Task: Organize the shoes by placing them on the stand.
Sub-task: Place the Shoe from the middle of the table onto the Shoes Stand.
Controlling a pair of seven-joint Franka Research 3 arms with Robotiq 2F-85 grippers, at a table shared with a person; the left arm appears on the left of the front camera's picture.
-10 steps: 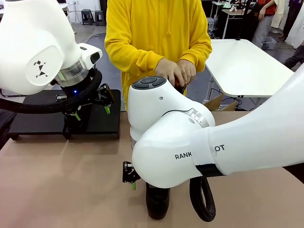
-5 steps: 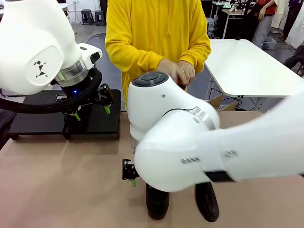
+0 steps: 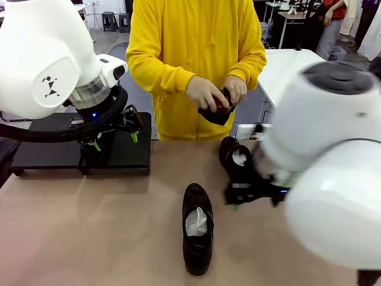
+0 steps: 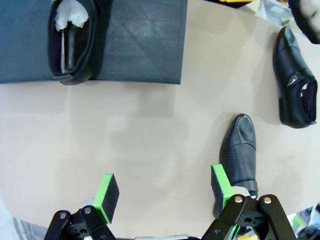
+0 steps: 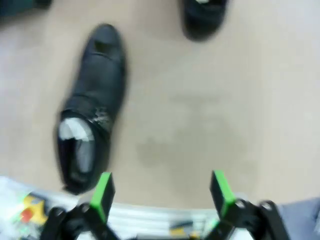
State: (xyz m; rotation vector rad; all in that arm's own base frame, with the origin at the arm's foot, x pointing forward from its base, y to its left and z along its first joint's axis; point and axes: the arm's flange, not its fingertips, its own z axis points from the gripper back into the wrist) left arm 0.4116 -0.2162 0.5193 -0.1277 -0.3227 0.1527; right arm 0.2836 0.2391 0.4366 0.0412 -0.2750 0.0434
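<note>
My left claw (image 3: 115, 141) hangs with its jaws spread wide and nothing between them, near the front edge of the stand (image 3: 41, 152). Through its own camera I see bare tan table (image 4: 125, 140) under my green pads (image 4: 106, 196), and one shoe on the stand (image 4: 72, 40), white paper showing in its mouth. My right claw (image 5: 161, 192) is just as wide and just as empty, well above the table. The middle shoe (image 3: 197, 235) lies flat on the tabletop, well apart from the stand. The far shoe (image 3: 235, 158) lies just beside my right claw, also on the table. Across from me the person (image 3: 190, 47) in a yellow hoodie holds a dark thing (image 3: 215, 112) in both hands; I cannot tell what it is.
</note>
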